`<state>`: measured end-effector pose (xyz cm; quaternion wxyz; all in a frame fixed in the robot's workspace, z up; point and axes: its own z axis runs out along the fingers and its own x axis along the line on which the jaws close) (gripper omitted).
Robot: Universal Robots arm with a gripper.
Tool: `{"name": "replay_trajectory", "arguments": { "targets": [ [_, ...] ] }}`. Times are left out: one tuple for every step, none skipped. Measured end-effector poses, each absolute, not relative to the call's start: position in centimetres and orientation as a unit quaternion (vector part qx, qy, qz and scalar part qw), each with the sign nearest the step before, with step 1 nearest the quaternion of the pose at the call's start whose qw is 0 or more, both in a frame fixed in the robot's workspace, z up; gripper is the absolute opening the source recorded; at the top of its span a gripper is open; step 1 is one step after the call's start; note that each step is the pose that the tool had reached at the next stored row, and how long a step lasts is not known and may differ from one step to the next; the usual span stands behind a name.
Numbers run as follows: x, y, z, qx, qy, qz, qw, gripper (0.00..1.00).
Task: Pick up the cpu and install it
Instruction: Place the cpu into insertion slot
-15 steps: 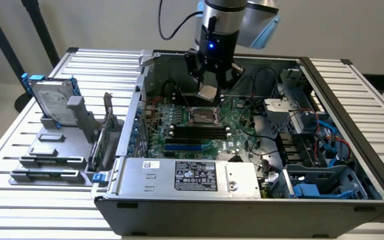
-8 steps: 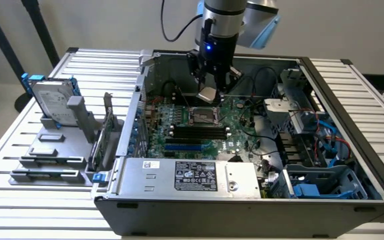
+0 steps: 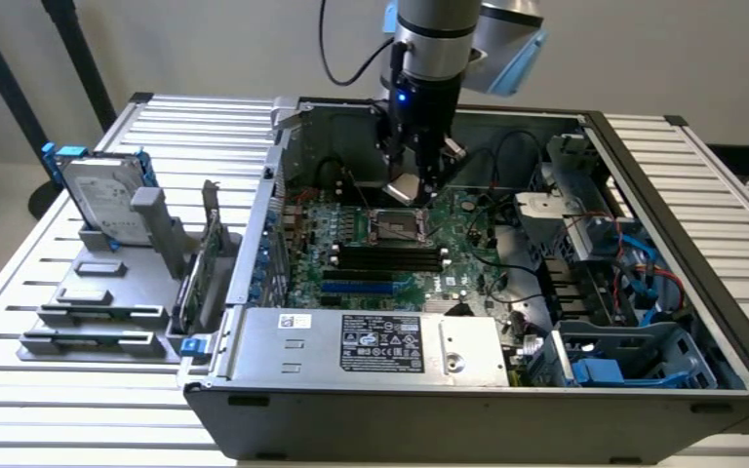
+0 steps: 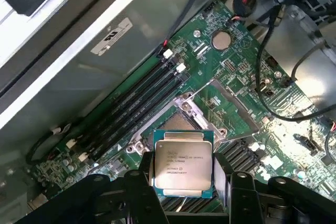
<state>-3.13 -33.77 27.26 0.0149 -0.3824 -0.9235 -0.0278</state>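
Exterior and wrist views, the transport step of the CPU install, as I read it from the remote station.

(a) The gripper (image 3: 413,183) (image 4: 185,176) hangs inside the open computer case (image 3: 479,400), near the case's back wall. Its jaws are closed on the cpu (image 3: 405,188) (image 4: 182,163), one finger on each of two opposite edges.

(b) The cpu is held clear of the motherboard (image 3: 459,249) (image 4: 236,77), its silver lid with printed lettering facing up toward the wrist camera. In the exterior view it looks slightly tilted.

(c) The cpu socket (image 3: 401,226) (image 4: 181,115) lies just below and slightly ahead of the chip, near the middle of the board. The black memory slots (image 3: 388,258) (image 4: 136,103) run alongside it, on the side toward the case's front edge. The socket's metal frame seems to be swung open, though I cannot be sure.

(d) Picking up is done, I judge; the chip is not yet seated.

(e) Seating calls for squaring the chip's edges with the socket outline, levelling it, and a straight, gentle descent. A skewed drop could catch the frame or damage the contacts.

(f) A hard drive (image 3: 101,195) stands in a grey fixture on the slatted table (image 3: 11,292), by the case's side at the exterior view's left.
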Motion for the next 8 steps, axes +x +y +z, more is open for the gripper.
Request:
{"name": "replay_trajectory", "arguments": {
  "targets": [
    [-3.13, -33.77, 27.16, -0.391, -0.920, -0.028, 0.015, 0.54],
    [-3.13, -33.77, 27.07, -0.399, -0.916, -0.028, 0.014, 0.54],
    [-3.13, -33.77, 26.96, -0.407, -0.913, -0.028, 0.014, 0.54],
    [-3.13, -33.77, 26.87, -0.415, -0.909, -0.028, 0.014, 0.54],
    [-3.13, -33.77, 26.76, -0.424, -0.905, -0.028, 0.014, 0.54],
    [-3.13, -33.77, 26.65, -0.432, -0.901, -0.029, 0.013, 0.54],
    [-3.13, -33.77, 26.55, -0.440, -0.897, -0.029, 0.013, 0.54],
    [-3.13, -33.77, 26.45, -0.448, -0.893, -0.029, 0.013, 0.54]
  ]
}}
